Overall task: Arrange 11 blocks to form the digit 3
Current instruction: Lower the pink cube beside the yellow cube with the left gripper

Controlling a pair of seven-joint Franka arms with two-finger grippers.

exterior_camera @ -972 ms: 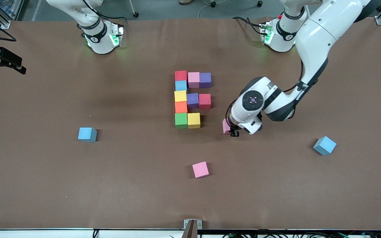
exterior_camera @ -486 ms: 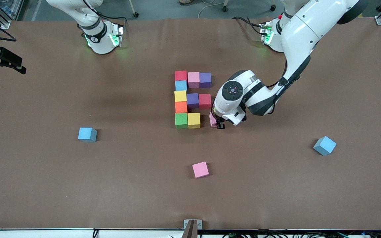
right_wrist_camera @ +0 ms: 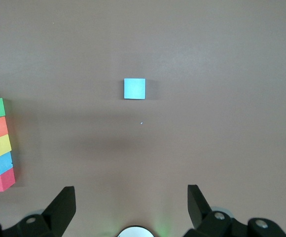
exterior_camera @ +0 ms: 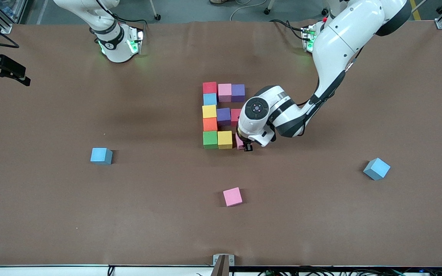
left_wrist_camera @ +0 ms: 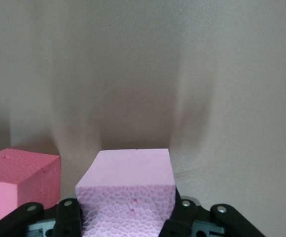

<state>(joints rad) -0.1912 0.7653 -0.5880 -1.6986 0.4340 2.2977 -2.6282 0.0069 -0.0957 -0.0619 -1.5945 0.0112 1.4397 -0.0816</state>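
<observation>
The big brown table holds everything. The white left arm reaches down from its base toward the middle of the table. The right arm waits, pulled back at its own end.

In the middle sits the digit 3, a blocky shape of small soft foam cubes that touch each other. A column of red, blue, yellow, orange and green cubes runs down one side. A pink and a purple cube make the top bar, a purple and a red cube make the middle bar, and one yellow cube sits in the bottom bar.

The left gripper is squeezed tight on a light pink foam cube, low and just beside the yellow cube, at the end of the bottom bar.

The right gripper hangs high over the table with its fingers spread wide and nothing in them.

Three loose cubes lie well apart from the digit: a blue cube toward the right arm's end, a tilted blue cube toward the left arm's end, and a pink cube nearer the front camera.
</observation>
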